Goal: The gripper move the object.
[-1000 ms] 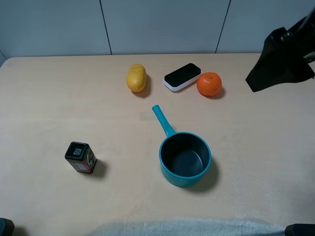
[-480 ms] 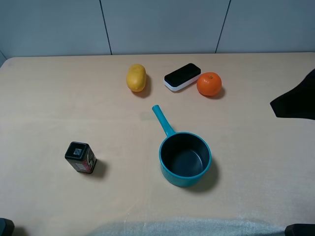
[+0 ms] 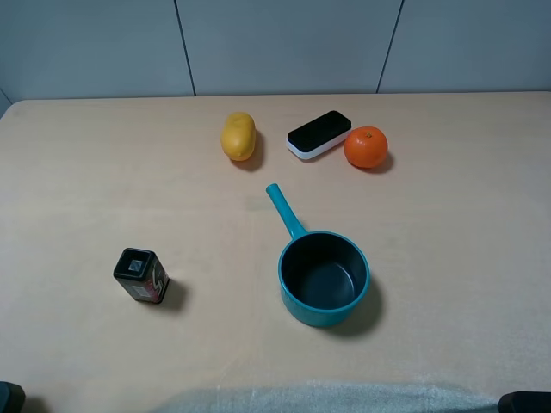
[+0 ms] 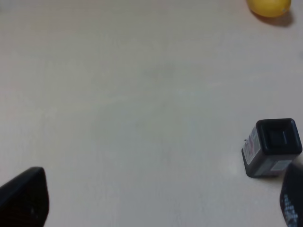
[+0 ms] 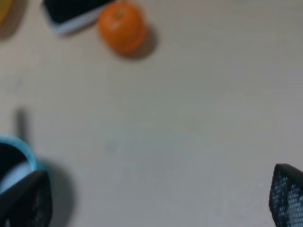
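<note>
the yellow object [image 3: 238, 136] lies on its side near the far edge of the table [image 3: 86, 189], just beside a black-and-white case [image 3: 318, 133], with an orange [image 3: 366, 146] beyond that. nothing touches it, so the move looks finished. the left gripper [image 4: 156, 201] hangs over bare table near a small dark box [image 4: 272, 146], fingers spread wide with nothing between them. the right gripper [image 5: 156, 198] is likewise spread and empty beside the blue pot [image 5: 12, 158], still drawing back from the things
</note>
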Motion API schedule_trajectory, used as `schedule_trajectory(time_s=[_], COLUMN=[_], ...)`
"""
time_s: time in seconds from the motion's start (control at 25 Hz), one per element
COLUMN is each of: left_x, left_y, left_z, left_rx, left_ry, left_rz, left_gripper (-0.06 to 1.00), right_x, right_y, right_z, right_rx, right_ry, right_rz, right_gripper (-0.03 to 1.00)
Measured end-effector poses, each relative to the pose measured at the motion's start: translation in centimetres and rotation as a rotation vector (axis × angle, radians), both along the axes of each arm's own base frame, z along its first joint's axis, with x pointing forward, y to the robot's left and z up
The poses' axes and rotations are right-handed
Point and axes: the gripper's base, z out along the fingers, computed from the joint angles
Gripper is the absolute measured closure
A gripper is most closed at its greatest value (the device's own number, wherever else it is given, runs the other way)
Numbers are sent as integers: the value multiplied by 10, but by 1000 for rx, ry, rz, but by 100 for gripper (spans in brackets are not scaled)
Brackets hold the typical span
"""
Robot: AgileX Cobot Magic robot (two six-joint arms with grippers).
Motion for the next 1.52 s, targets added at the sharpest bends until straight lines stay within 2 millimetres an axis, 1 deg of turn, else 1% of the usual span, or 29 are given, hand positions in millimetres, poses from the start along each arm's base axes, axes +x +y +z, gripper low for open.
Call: schedule_trajectory(time_s=[0.12, 0.32, 0.48, 0.72, 0.8, 0.92, 1.52], left_x=[0, 0, 0, 0, 0, 0, 0], left_y=[0, 0, 0, 0, 0, 0, 0], left_z=[0, 0, 0, 0, 0, 0, 0], left_rx=[0, 0, 0, 0, 0, 0, 0], left_ry=[0, 0, 0, 0, 0, 0, 0], left_rz=[0, 0, 0, 0, 0, 0, 0], left_gripper=[-5, -5, -5, -5, -5, -5, -5], right_x=[-16, -41, -60, -87, -90, -89, -89], right_y=[-9, -16, -17, -16, -17, -17, -17], right_z=[-3, -20, -32, -49, -53, -55, -56], right_rx=[12, 15, 17, 15, 2, -7, -7], right_ry=[-77, -145, -216, -327, -317, -308, -304], right_rz=[-84, -188, -227, -232, -233, -234, -234], right_gripper=[27, 27, 27, 27, 27, 27, 27])
